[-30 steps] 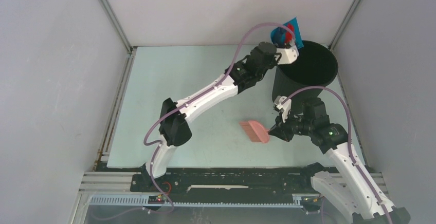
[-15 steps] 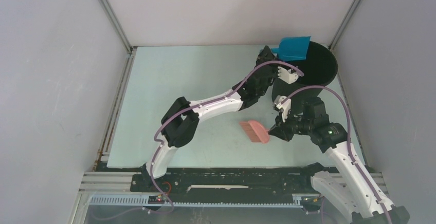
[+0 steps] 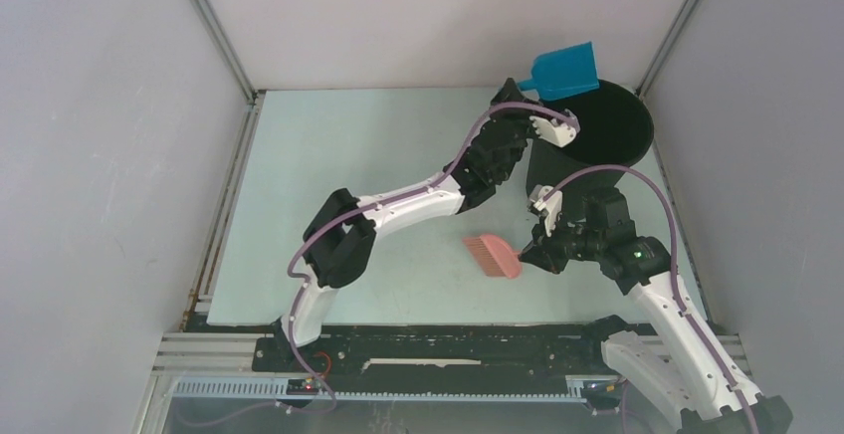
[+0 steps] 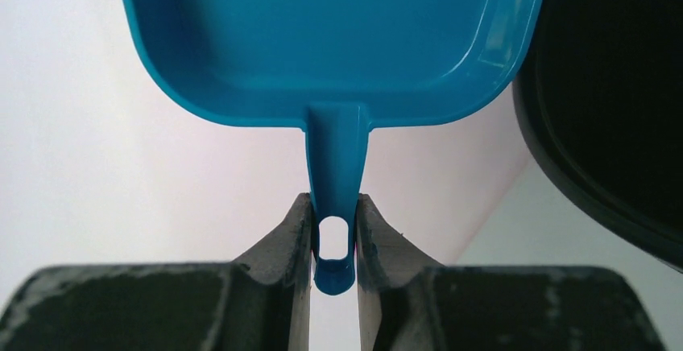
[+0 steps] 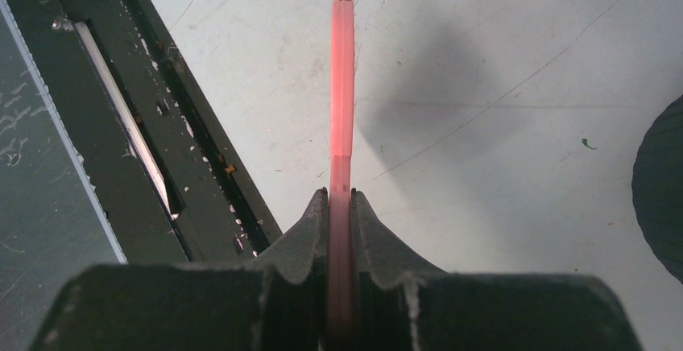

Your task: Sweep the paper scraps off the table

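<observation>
Left gripper (image 4: 334,206) clamps the blue dustpan (image 3: 567,71) by its handle, upper right, above the black bin (image 3: 609,127); right gripper (image 5: 341,200) pinches the pink brush (image 3: 493,255), lower centre.

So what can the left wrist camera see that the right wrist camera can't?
Only the left wrist view shows the blue plastic dustpan, its handle pinched in the left gripper. Only the right wrist view shows the pink hand brush, seen edge-on and pinched in the right gripper, plus a black metal rail on the left side of the picture. Both show a bit of the pale mint-green table and part of the black round bin at the right edge.
</observation>
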### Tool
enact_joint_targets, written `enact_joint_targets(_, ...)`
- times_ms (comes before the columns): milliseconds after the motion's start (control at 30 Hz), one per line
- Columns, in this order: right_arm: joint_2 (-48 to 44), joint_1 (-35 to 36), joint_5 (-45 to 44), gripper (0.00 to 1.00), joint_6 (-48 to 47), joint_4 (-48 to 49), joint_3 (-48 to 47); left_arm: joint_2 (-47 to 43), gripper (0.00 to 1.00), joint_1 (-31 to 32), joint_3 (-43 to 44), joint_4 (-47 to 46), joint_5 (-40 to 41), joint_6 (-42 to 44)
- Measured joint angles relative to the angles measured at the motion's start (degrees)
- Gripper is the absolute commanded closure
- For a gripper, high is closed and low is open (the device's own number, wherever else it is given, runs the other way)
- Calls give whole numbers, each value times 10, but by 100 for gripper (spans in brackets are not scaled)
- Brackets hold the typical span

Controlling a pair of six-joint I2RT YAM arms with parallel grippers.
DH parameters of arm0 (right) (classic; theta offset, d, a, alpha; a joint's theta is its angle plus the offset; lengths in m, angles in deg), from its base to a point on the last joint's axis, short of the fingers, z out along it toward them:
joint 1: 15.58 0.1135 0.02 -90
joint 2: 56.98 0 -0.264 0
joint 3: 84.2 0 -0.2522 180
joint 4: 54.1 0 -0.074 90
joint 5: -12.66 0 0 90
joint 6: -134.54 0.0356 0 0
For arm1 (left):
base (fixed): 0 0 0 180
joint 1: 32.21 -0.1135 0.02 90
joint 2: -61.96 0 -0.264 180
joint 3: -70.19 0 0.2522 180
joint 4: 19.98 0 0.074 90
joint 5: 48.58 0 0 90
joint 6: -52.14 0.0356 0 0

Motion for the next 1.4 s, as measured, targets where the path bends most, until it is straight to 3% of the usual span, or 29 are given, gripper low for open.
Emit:
enact_joint_targets(267, -1, 0, 0, 100, 0, 0, 0, -111, 100, 0, -46, 92, 51, -231)
enact_joint_targets(400, -1, 0, 0, 100, 0, 0, 0, -185, 100, 0, -60, 186, 79, -360)
enact_joint_targets(600, -1, 0, 0, 100, 0, 0, 0, -339, 100, -2, -162, 328, 83, -561)
enact_joint_targets(867, -2, 1, -8, 100, 12, 0, 0, -461, 100, -25, -268, 543, 26, -761)
enact_joint_targets(1000, 40, 15, -12, 100, 17, -19, -37, -534, 99, -37, -368, 635, -24, -838)
enact_joint_targets(1200, 103, 124, -146, 100, 1, -17, -120, -648, 93, -45, -509, 733, -110, -950)
enact_joint_targets(1400, 183, 225, -338, 100, -54, 4, -178, -635, 91, -48, -563, 768, -155, -1013)
